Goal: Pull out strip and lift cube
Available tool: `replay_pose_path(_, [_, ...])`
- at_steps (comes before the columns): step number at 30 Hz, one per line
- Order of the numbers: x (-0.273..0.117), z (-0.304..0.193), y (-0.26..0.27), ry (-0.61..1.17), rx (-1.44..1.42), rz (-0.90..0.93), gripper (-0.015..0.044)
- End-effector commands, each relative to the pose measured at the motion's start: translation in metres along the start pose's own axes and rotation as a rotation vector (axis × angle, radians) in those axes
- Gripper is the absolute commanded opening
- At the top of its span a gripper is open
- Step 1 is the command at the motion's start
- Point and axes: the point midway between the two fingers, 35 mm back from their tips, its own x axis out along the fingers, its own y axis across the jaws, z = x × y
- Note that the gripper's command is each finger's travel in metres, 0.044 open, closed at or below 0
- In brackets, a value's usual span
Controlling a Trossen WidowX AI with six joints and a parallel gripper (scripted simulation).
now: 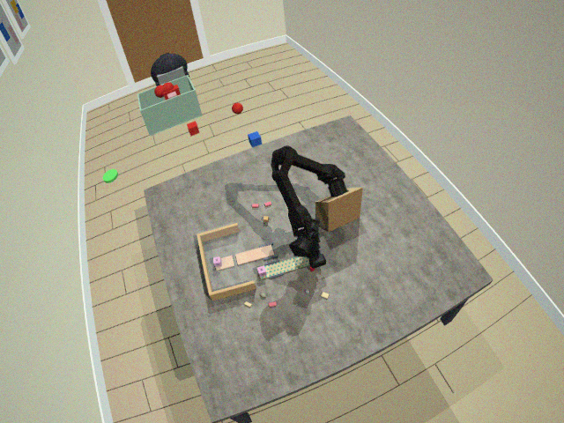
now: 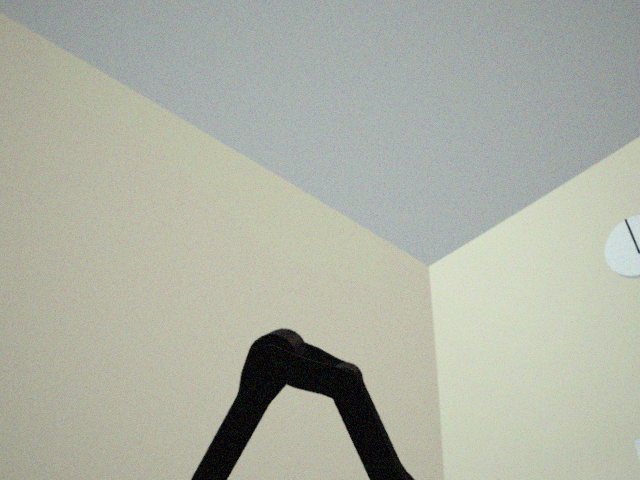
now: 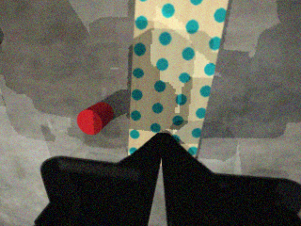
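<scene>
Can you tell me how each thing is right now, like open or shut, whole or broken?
End effector: shut, tip at the dotted strip's near end.
Dotted strip: one piece, flat, mostly outside the wooden frame.
Pink cube: sitting on the dotted strip's far end.
Plain strip: split in two, partly inside the frame.
Red cylinder: standing on its end.
Door: shut.

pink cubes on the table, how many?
2. One pink cube sits on the short plain strip piece inside the wooden frame; the other rides the far end of the dotted strip.
</scene>
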Motion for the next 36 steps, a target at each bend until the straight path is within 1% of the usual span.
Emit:
replay_pose_path(1, [0.0036, -0.0117, -0.0026, 0.025, -0.011, -0.005, 0.0])
replay_pose_path(35, [0.0036, -0.0117, -0.0026, 0.025, -0.011, -0.005, 0.0])
replay_pose_path(36, [-0.0018, -0.0038, -0.0001, 0.004, -0.003, 0.001, 0.0])
